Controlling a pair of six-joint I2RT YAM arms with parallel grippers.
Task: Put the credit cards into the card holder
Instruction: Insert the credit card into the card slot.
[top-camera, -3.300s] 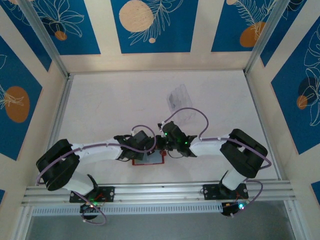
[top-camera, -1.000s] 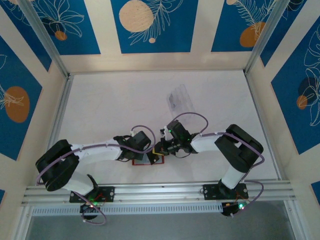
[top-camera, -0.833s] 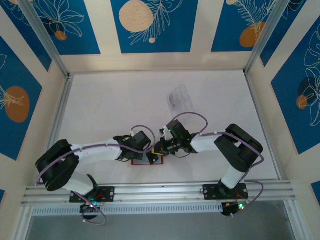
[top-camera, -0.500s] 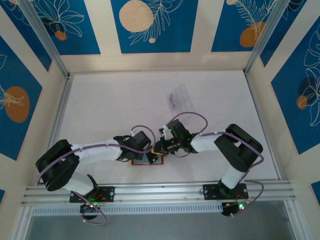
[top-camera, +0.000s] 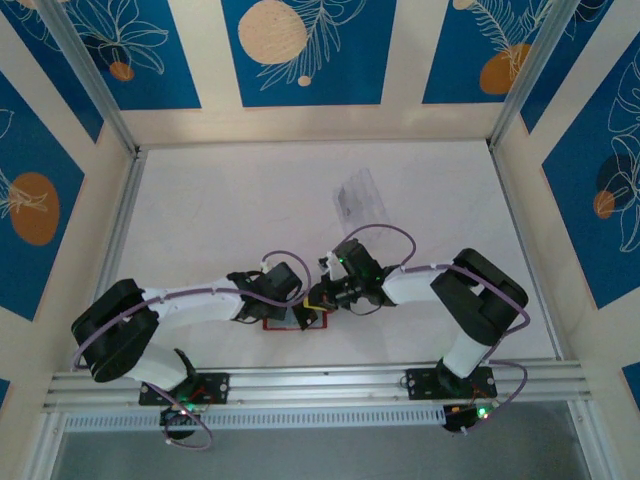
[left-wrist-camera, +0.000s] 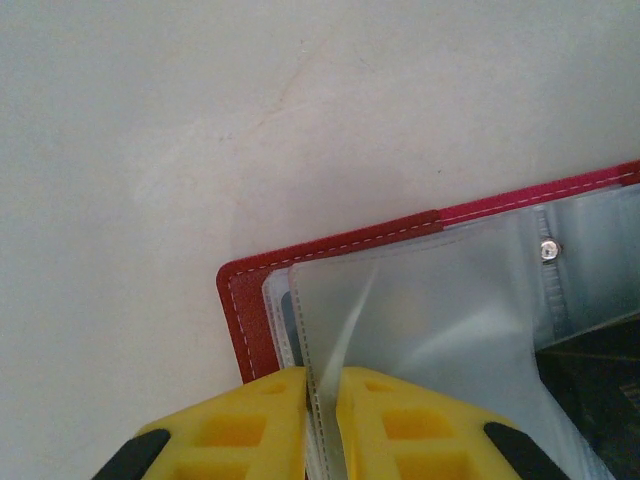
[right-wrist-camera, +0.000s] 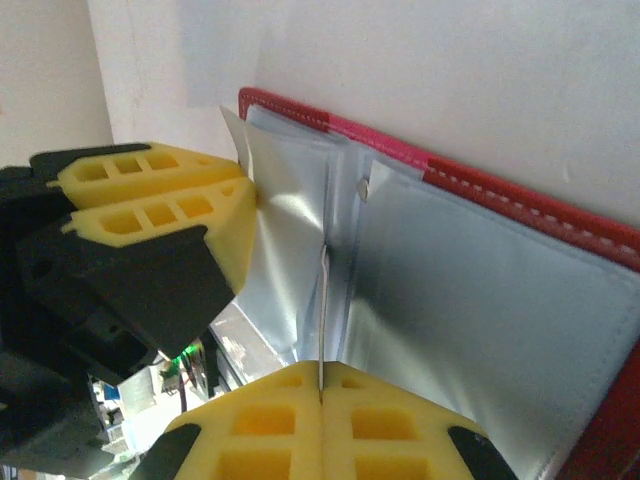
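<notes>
The red card holder (top-camera: 296, 321) lies open on the tabletop (top-camera: 230, 220) near the front edge, between both arms, the left pincer (left-wrist-camera: 320, 420) clamped on its clear sleeve (left-wrist-camera: 420, 310) and the right pincer (right-wrist-camera: 320, 400) closed on a thin leaf (right-wrist-camera: 322, 300) seen edge-on.

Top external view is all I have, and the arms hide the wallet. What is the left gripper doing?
Observer: The left gripper is pinched on a clear sleeve of the open card holder.
Operator: And the right?
Observer: The right gripper is shut on a thin sheet seen edge-on; card or sleeve, I cannot tell.
Operator: Where is the snap?
Observer: The snap stud sits on the inside, near the red stitched edge.
</notes>
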